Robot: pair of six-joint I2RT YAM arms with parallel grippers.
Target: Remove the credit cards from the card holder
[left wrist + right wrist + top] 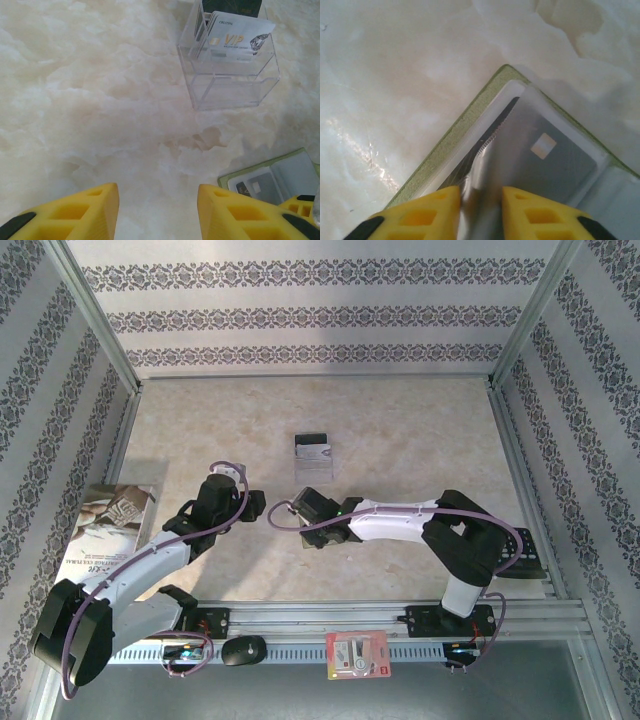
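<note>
The olive-green card holder [465, 125] lies open on the marble table, its greyish pockets up. It also shows as a corner of the card holder [270, 175] at the lower right of the left wrist view. A silver-grey credit card [545, 155] with a chip sits in its pocket, and its near edge rises between my right gripper's yellow fingers. My right gripper [481, 192] is closing on that card. In the top view the right gripper [312, 515] is over the holder at mid-table. My left gripper [158, 187] hangs open over bare table, just left of the holder [325, 538].
A clear plastic box [227, 75] with several cards standing in it sits beyond the holder, mid-table [313, 455]. A booklet [110, 530] lies at the left wall. A red-and-white packet [357, 653] and a black object [243, 650] rest on the near rail.
</note>
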